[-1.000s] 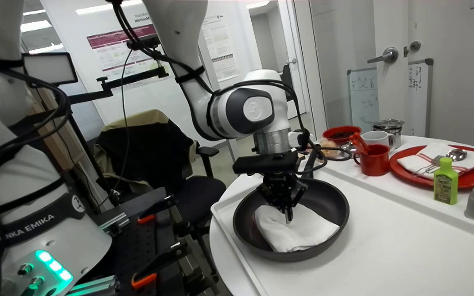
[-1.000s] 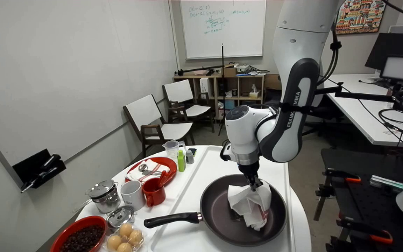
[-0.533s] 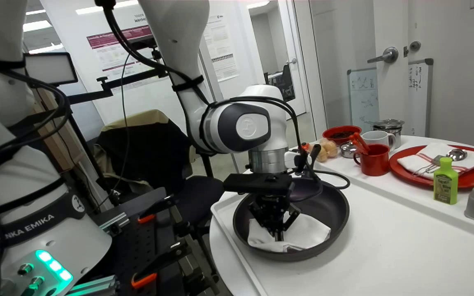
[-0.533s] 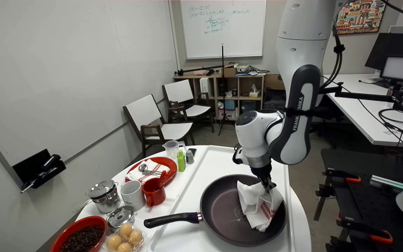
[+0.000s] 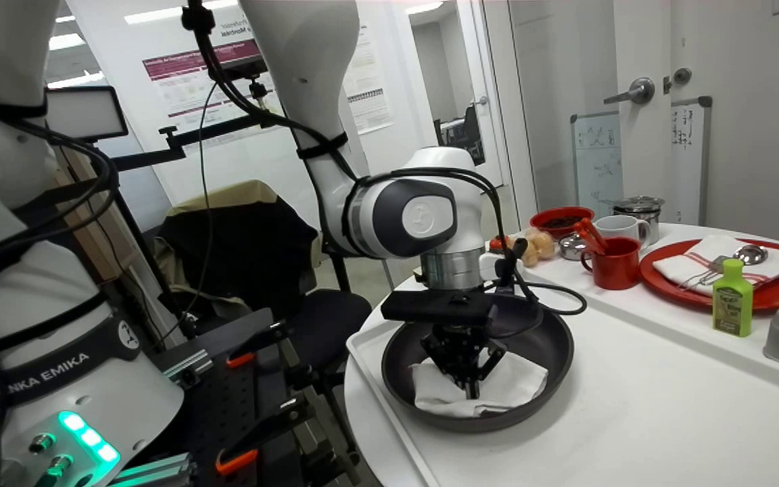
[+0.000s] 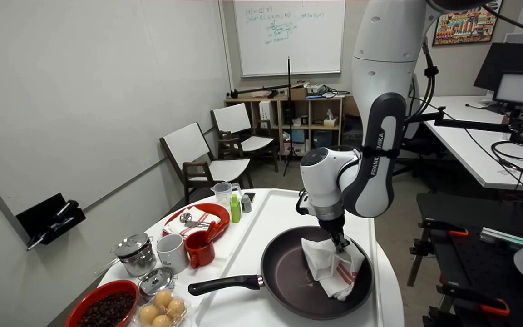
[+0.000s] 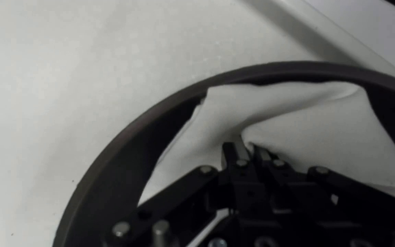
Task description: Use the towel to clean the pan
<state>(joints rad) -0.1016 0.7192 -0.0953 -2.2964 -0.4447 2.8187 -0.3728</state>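
Observation:
The black frying pan [image 6: 284, 277] rests on the white tray, its handle [image 6: 223, 285] reaching left in an exterior view. Inside it lies the white towel [image 5: 518, 382], bunched and folded, with red stripes showing in an exterior view [image 6: 346, 274]. My gripper [image 7: 251, 151] points down into the pan, shut on a pinched fold of the towel [image 7: 321, 137]. In the wrist view the cloth spreads on both sides of the fingers and comes close to the pan's rim [image 7: 139, 125]. The gripper's body covers part of the towel there.
A raised tray edge [image 6: 239, 236] runs beside the pan. Beyond it stand a red mug [image 5: 616, 264], a white mug [image 6: 172, 252], a red plate [image 5: 660, 270], a green bottle [image 5: 733, 301], eggs [image 6: 161, 309] and a red bowl [image 6: 77, 309].
My gripper has come lower into the pan. With the towel held, it first slid toward the robot-base side of the pan, then came back a little. The pan has barely shifted.

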